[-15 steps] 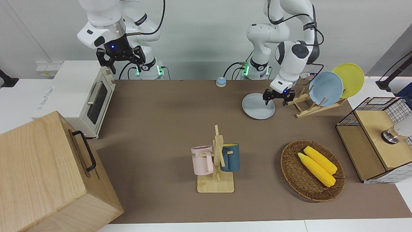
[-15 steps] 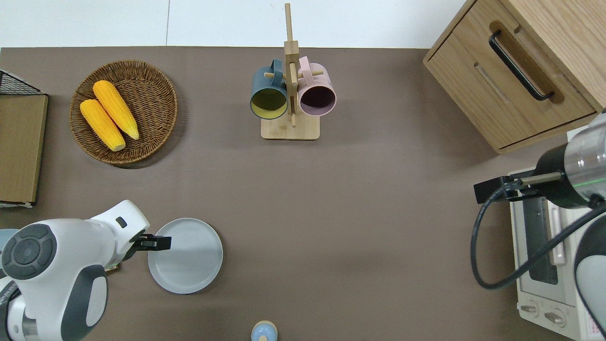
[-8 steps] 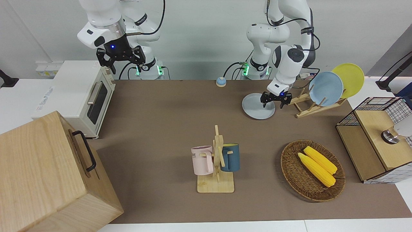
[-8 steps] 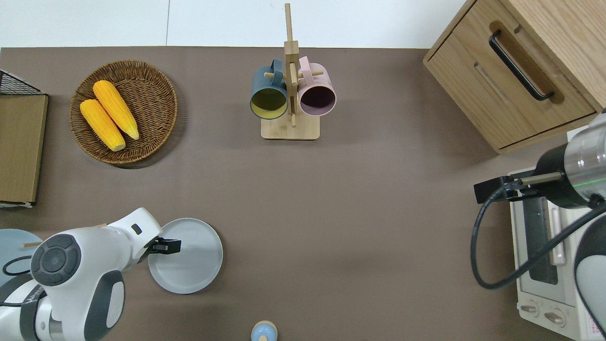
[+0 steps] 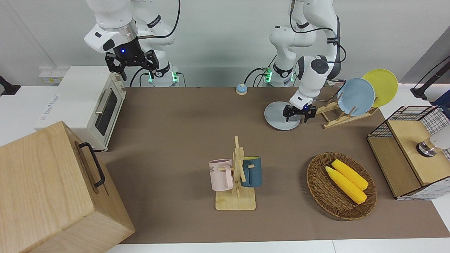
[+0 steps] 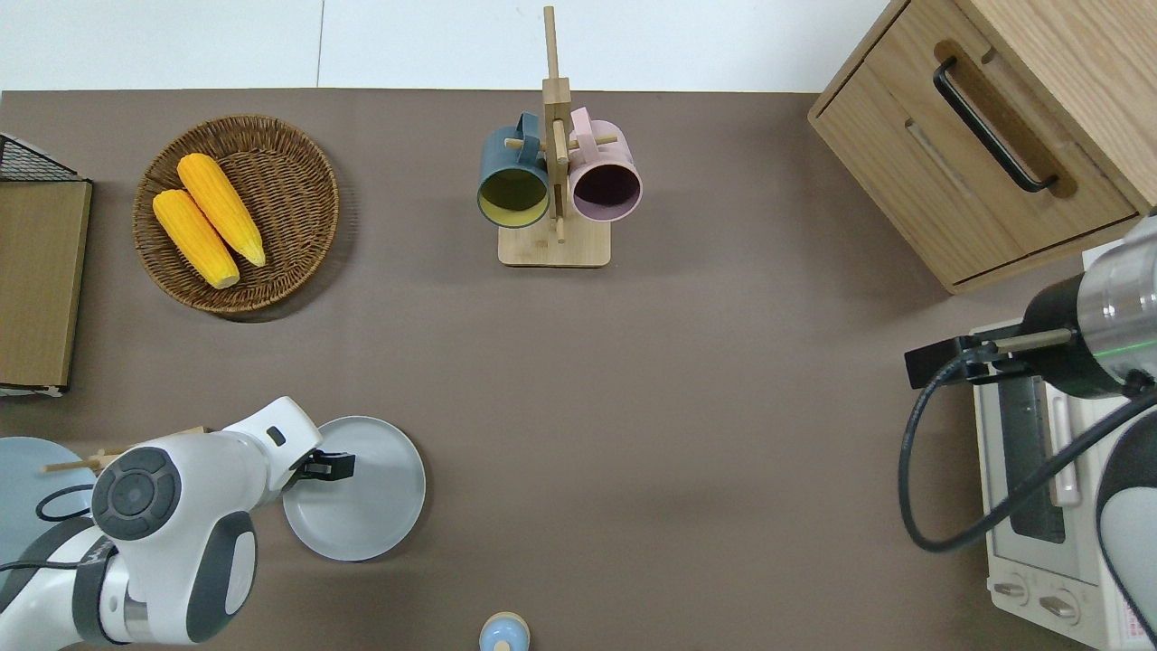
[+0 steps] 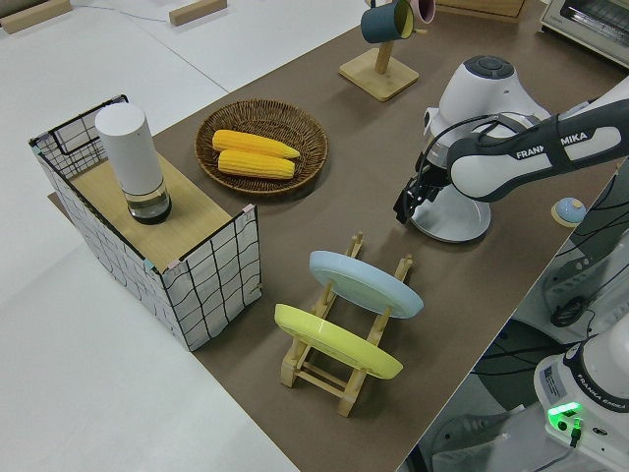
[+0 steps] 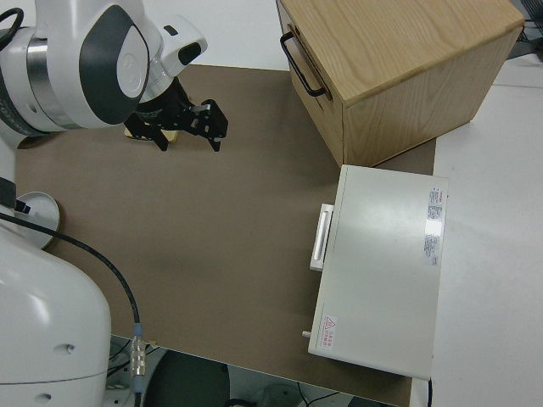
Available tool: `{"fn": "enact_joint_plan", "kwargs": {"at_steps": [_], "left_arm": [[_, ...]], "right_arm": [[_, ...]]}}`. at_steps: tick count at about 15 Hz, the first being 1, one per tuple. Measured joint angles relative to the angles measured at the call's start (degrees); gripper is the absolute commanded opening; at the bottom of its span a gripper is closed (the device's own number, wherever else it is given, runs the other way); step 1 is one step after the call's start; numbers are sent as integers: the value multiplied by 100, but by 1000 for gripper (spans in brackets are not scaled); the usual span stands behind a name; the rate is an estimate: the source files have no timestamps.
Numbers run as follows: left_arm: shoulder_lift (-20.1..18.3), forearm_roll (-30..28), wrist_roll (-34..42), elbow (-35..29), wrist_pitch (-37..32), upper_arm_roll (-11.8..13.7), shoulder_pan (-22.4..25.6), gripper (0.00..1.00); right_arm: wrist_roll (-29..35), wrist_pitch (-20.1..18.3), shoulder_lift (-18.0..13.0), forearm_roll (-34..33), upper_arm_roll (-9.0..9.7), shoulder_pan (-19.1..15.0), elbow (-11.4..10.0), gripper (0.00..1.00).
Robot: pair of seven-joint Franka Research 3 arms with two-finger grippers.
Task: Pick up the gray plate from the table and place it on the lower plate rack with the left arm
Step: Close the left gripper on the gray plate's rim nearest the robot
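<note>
small blue bell (image 6: pixel 504 633) sits closest to the robots, at the table (image 6: pixel 705 407) edge between the two arm bases; next out, gray plate (image 6: pixel 371 506) lies flat on the brown mat, toward the left arm's end; left gripper (image 6: pixel 331 466) is low over the plate's rim on the side facing the lower plate rack (image 5: pixel 334 117), fingers spread apart, nothing between them; can't tell if a fingertip touches the plate; left arm (image 6: pixel 172 533) reaches in from the rack side; rack stands just beside the plate, toward the left arm's end, carrying a sky-blue plate (image 5: pixel 355 96) and a yellow plate (image 5: pixel 381 87) upright in its slots, slots closest to the gray plate unfilled; right arm is parked, its gripper (image 5: pixel 130 63) fingers apart and holding nothing; farther out, wicker basket (image 6: pixel 298 262) with two corn cobs (image 6: pixel 208 221); mug stand (image 6: pixel 553 181) with a dark blue mug and a pink mug at mid-table; white toaster oven (image 5: pixel 84 105) and wooden drawer box (image 5: pixel 52 189) at the right arm's end
</note>
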Motion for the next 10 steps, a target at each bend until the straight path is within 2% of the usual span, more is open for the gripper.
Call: {"fn": "enact_joint_plan", "kwargs": {"at_steps": [1,2,6,8,9,10], "left_arm": [[34,0,0,-12,47,0,0,958],[61,0,0,-21,74,0,0,865],[98,0,-2,-24,108,0,0,306],[91,0,-5,-22,126,1,2,82],[80,0,-12,-21,133,2,3,1],[74,0,-33,-21,137,2,4,0]], "right_arm": [[0,0,0,0,0,0,0,987],[0,0,0,0,0,0,0,987],[0,0,0,0,0,0,0,990],[0,0,0,0,0,0,0,990],[0,0,0,0,0,0,0,987],[0,0,0,0,0,0,0,990]]}}
